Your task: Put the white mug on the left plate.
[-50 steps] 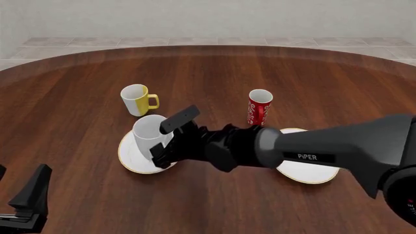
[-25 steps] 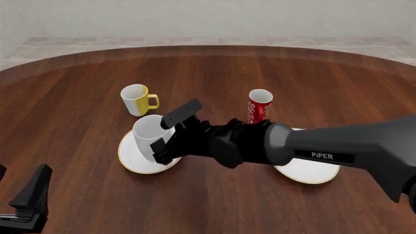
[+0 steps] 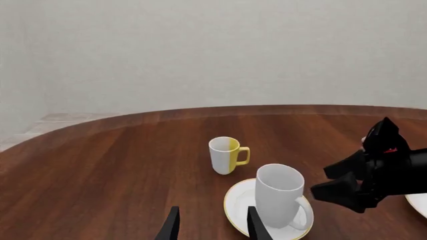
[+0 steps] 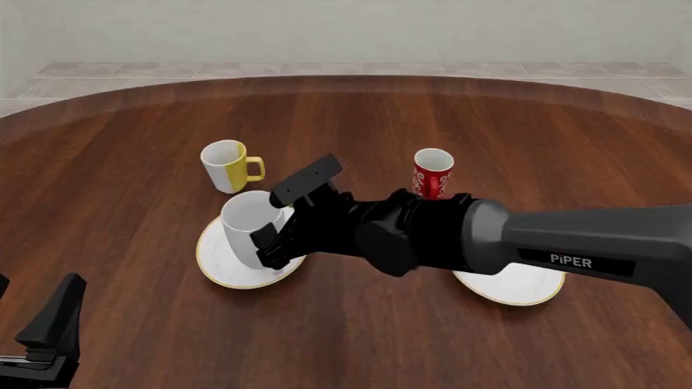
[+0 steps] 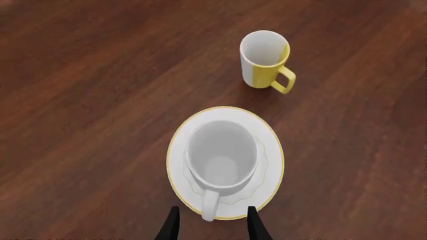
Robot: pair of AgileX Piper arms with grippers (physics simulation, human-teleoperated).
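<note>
In the left wrist view we see the white mug (image 3: 280, 195) upright on the left plate (image 3: 235, 202), the yellow-and-white mug (image 3: 225, 155) behind it on the counter (image 3: 120, 165), and the left end effector (image 3: 212, 227) idle with fingers apart and empty. In the front view our right end effector (image 4: 290, 212) hovers beside the white mug (image 4: 251, 223) with jaws apart and nothing gripped, so we judge placement done and should lift straight up, clear of the red cup (image 4: 432, 172). In the right wrist view the handle (image 5: 209, 205) lies between our spread fingertips (image 5: 171, 226), so we back off without brushing it, keeping the white mug (image 5: 220, 155) centred on the left plate (image 5: 180, 150).
</note>
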